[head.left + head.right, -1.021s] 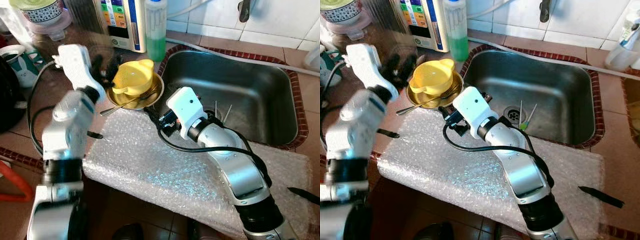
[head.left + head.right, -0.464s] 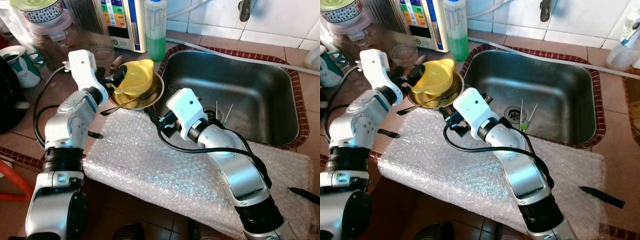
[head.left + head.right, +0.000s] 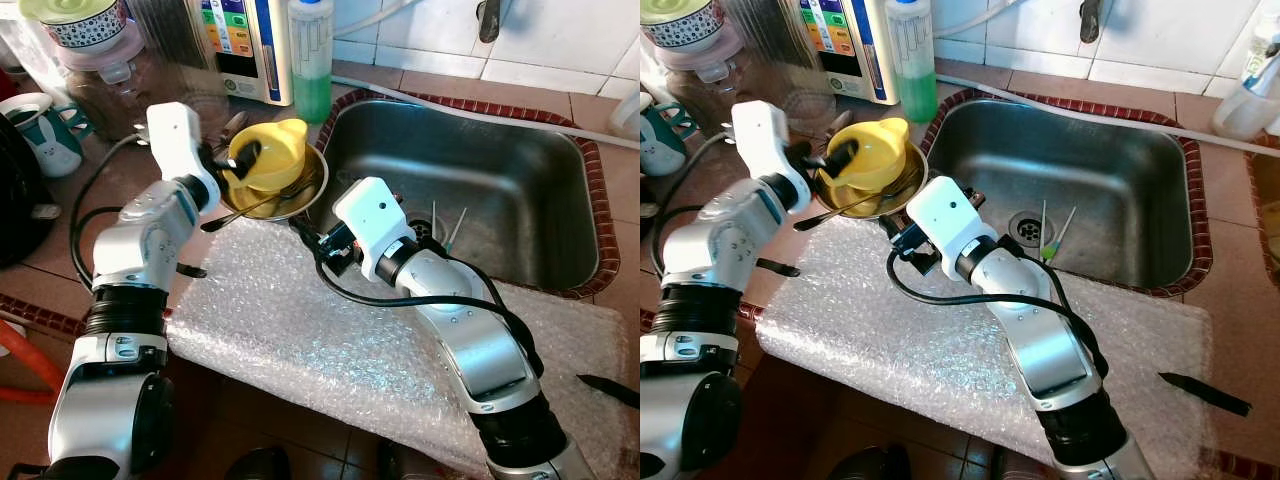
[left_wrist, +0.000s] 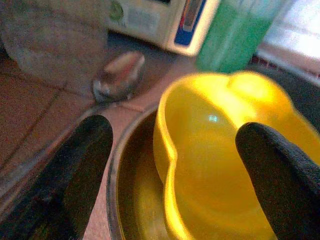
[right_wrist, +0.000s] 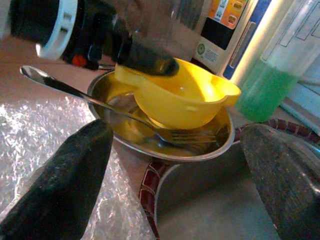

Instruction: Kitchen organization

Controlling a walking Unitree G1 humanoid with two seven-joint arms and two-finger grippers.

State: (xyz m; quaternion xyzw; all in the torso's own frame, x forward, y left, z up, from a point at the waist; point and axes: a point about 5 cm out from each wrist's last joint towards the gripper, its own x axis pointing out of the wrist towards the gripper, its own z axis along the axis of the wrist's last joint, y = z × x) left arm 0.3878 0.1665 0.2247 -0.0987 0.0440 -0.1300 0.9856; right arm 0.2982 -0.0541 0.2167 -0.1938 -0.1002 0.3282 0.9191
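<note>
Yellow bowl [image 3: 268, 153] sits in the steel dish [image 3: 305, 196] at the sink's [image 3: 560, 160] left rim. Left gripper [image 4: 175, 170] is nearer, fingers apart and straddling the bowl's near wall: one inside, one outside. Right gripper [image 5: 170, 165], fingers apart, faces the dish from the bubble wrap [image 3: 300, 330] side.

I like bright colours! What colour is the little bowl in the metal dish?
The bowl is yellow, clearest in the right wrist view.

Both eye views are evenly lit and sharp. Glare is seen on the bubble wrap [image 3: 330, 330]. The wrist views are dimmer and blurred.
</note>
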